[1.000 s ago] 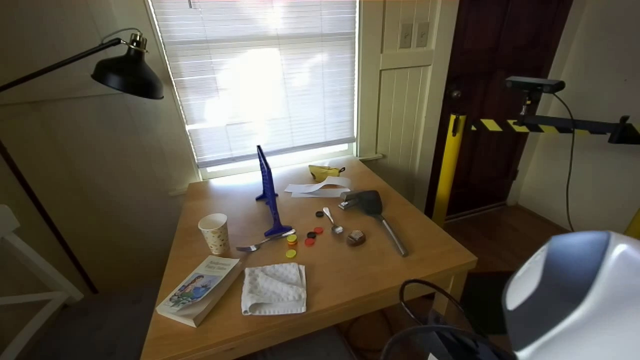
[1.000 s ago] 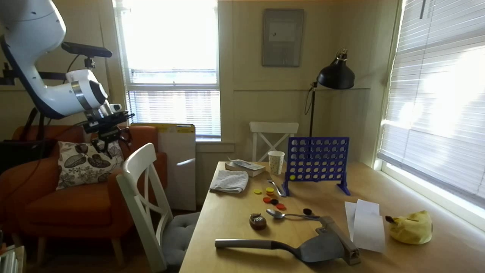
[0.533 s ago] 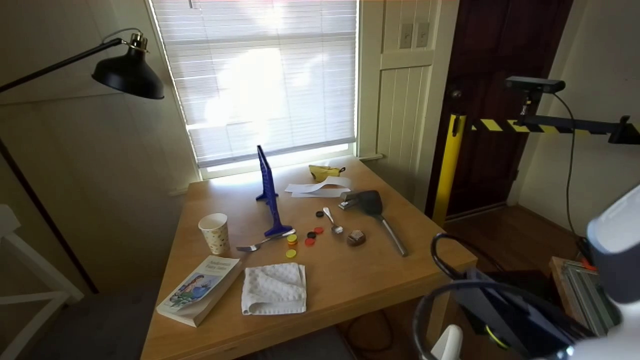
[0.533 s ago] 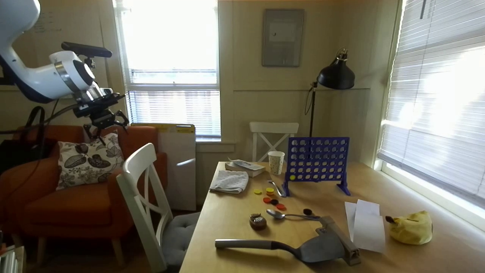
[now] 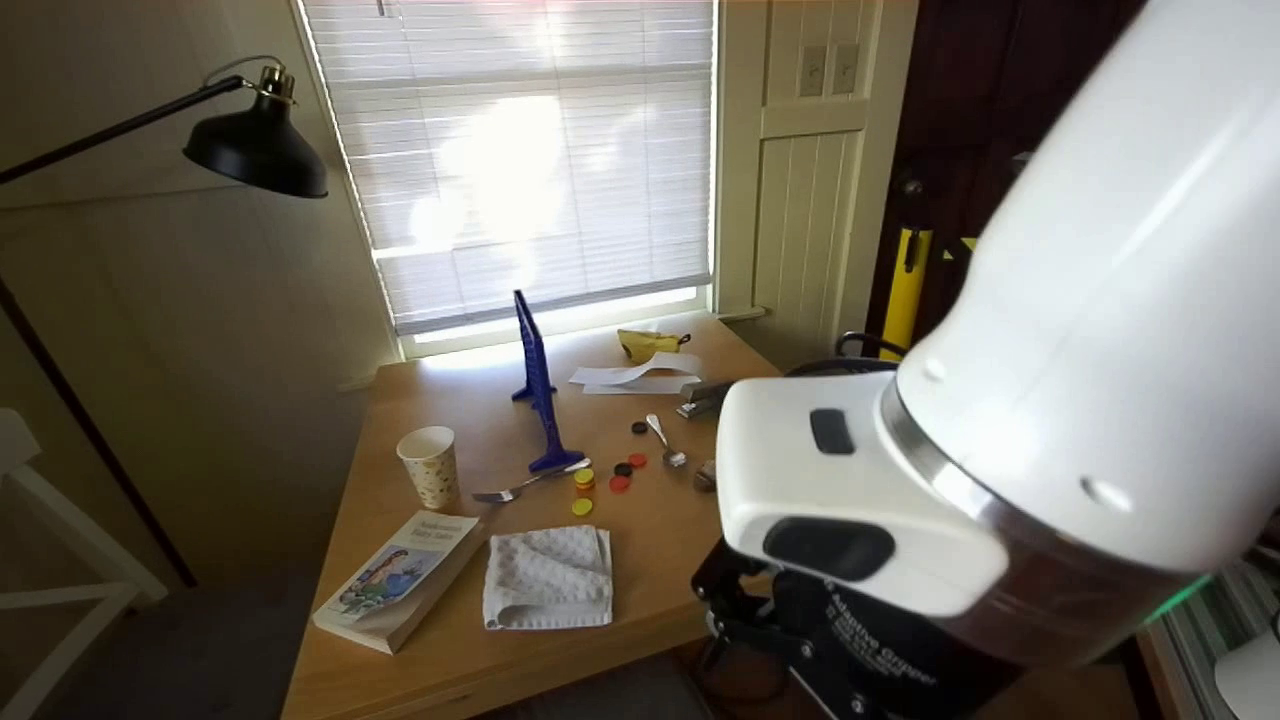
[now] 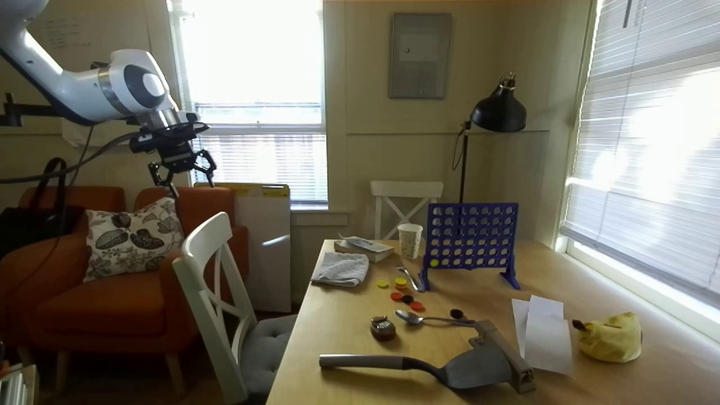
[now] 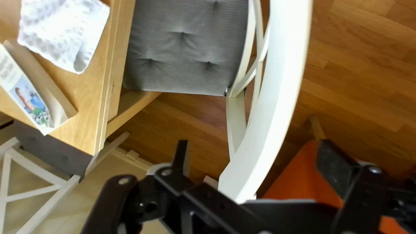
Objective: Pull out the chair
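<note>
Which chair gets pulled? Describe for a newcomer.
In an exterior view, find the wooden table. A white chair stands at its left edge, between table and orange armchair. Unlike the other white chair, beyond the far edge, it has the claw near its curved top rail.

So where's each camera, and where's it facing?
Wrist view: on the arm, looking down past the gripper onto a white chair.
In an exterior view: high beside the table, facing blinds; arm and cropped gripper show.
In an exterior view: at the table's spatula end, facing a grey wall panel; arm and gripper show.
Both exterior views share the lamp and blue rack.
</note>
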